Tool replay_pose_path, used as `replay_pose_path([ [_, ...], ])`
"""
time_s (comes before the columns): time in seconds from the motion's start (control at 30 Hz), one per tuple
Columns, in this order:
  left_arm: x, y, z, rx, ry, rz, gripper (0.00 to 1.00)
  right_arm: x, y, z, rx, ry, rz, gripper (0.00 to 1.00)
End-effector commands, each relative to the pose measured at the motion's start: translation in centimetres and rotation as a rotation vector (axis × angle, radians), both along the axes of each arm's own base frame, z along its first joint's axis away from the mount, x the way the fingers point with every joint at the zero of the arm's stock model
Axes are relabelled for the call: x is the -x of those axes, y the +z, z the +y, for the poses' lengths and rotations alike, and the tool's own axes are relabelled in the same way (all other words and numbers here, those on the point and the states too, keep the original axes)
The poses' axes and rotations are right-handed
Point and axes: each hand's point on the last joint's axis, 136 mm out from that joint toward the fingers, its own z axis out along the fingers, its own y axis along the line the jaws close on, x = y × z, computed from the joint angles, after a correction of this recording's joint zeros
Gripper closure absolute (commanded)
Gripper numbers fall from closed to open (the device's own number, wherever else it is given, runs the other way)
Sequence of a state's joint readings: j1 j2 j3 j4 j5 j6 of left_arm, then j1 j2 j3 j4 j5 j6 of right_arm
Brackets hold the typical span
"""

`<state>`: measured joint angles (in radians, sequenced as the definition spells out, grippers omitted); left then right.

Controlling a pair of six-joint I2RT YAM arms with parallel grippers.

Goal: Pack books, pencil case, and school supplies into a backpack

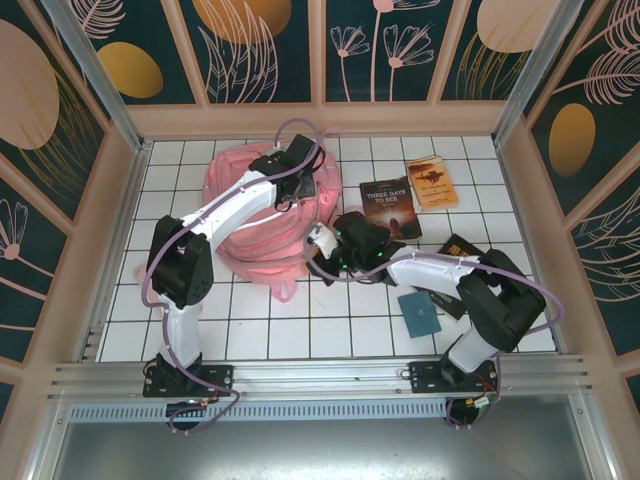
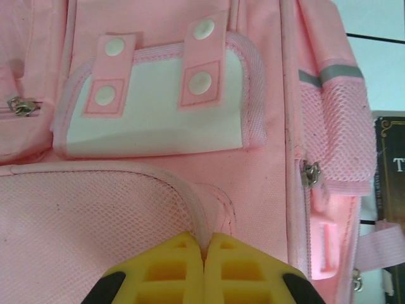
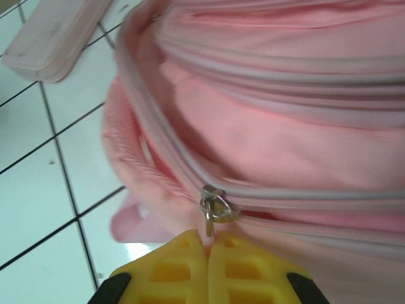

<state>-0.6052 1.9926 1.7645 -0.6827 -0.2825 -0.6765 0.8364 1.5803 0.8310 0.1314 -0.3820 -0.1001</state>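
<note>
The pink backpack (image 1: 250, 215) lies at the table's middle left. My left gripper (image 2: 204, 237) is shut on the pale edging of its mesh pocket (image 2: 95, 221); from above it sits on the bag's far right part (image 1: 298, 180). My right gripper (image 3: 209, 235) is shut on the tab of the metal zipper pull (image 3: 216, 206) at the bag's near right side (image 1: 322, 250). The dark brown book (image 1: 390, 205) and the orange-brown book (image 1: 432, 182) lie flat to the right. The black book (image 1: 462, 248) is partly hidden by my right arm. A pale pink flat case (image 3: 57, 35), possibly the pencil case, lies beside the bag.
A small teal booklet (image 1: 420, 313) lies near the front right, in front of my right arm. Wooden walls (image 1: 110, 240) close in the tiled table on three sides. A pink strap (image 1: 285, 290) trails from the bag toward the front. The dark brown book's edge (image 2: 389, 164) lies near the bag.
</note>
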Motion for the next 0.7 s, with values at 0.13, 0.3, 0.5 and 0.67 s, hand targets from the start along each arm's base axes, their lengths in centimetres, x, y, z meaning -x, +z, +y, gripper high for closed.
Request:
replay_pose_path([
  [0.13, -3.3, 3.8, -3.7, 0.236, -0.025, -0.136, 1.00, 1.0, 2.2, 3.5, -0.080, -0.020, 0.002, 0.96],
  [0.3, -2.9, 4.2, -2.9, 0.223, -0.047, -0.150, 1.00, -2.7, 5.6, -1.7, -0.223, -0.292, 0.086, 0.65],
  [0.5, -2.0, 4.1, -3.3, 0.230, -0.126, -0.146, 1.00, -6.5, 8.3, -7.1, -0.370, -0.578, 0.311, 0.45],
  [0.67, -2.1, 4.5, -3.6, 0.238, -0.137, -0.152, 1.00, -8.8, 7.1, -6.8, -0.386, -0.654, 0.560, 0.46],
])
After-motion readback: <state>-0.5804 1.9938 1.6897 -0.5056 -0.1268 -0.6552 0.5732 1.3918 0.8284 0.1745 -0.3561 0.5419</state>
